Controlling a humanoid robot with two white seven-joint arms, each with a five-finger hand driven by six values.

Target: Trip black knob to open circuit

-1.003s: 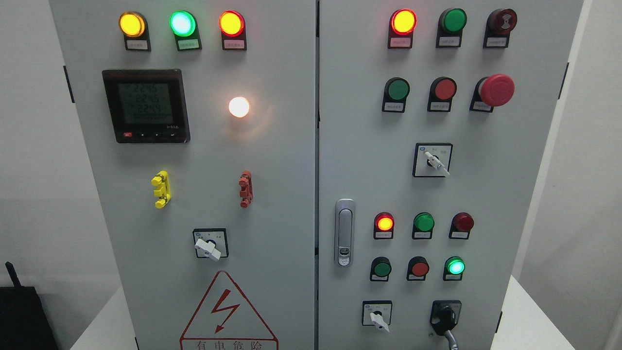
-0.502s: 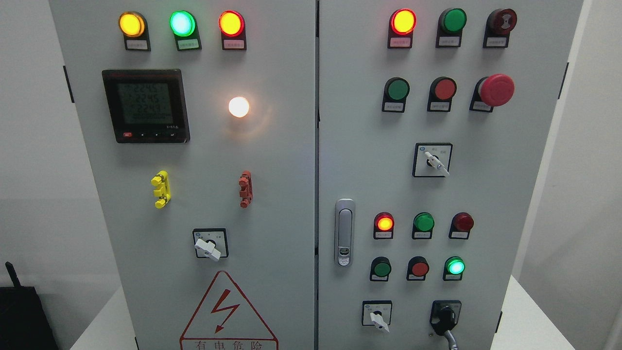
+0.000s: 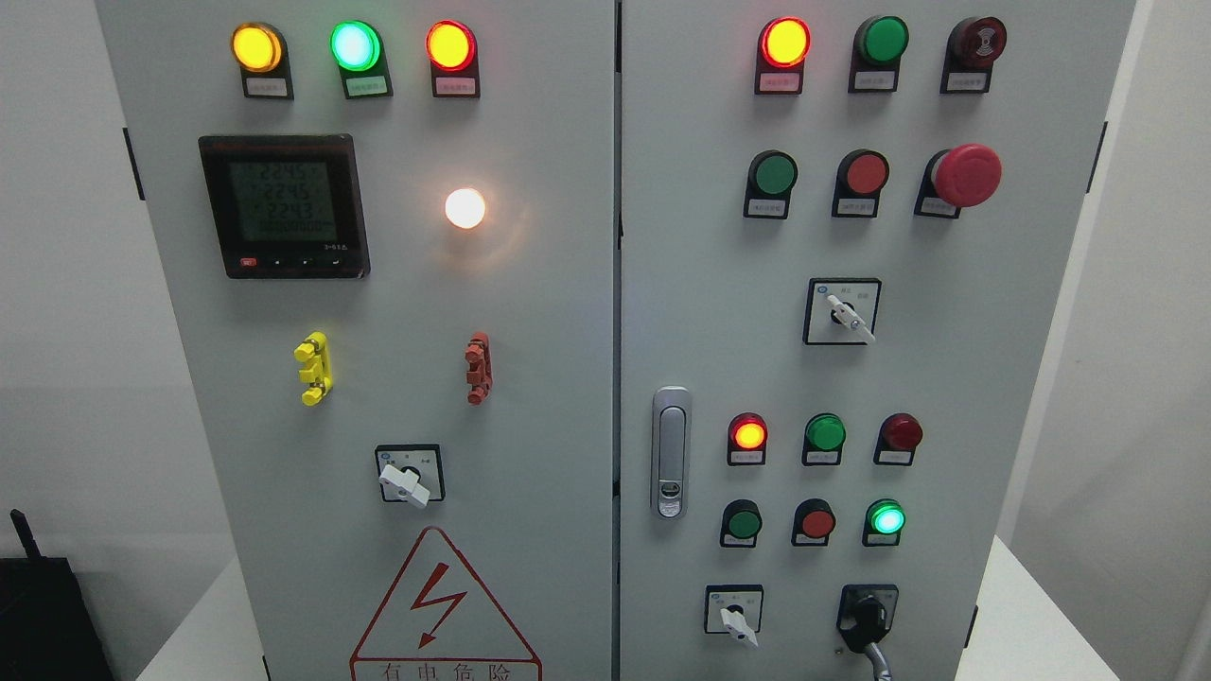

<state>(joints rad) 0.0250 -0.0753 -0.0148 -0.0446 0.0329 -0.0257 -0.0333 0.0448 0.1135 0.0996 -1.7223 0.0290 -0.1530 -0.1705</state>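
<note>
The black knob [image 3: 868, 617] sits at the lower right of the grey cabinet's right door [image 3: 851, 369], its handle pointing down and slightly right. A white selector switch [image 3: 734, 619] is just left of it. Neither of my hands shows in the head view.
The cabinet fills the view, with lit lamps along the top, a digital meter [image 3: 284, 205], a red mushroom button [image 3: 965, 175], a metal door latch [image 3: 671, 452], white selector switches [image 3: 407, 482] [image 3: 847, 315] and a high-voltage warning triangle [image 3: 443, 610]. A black box [image 3: 43, 615] stands at lower left.
Only the meter's digits flicker. The knob and switches have not moved.
</note>
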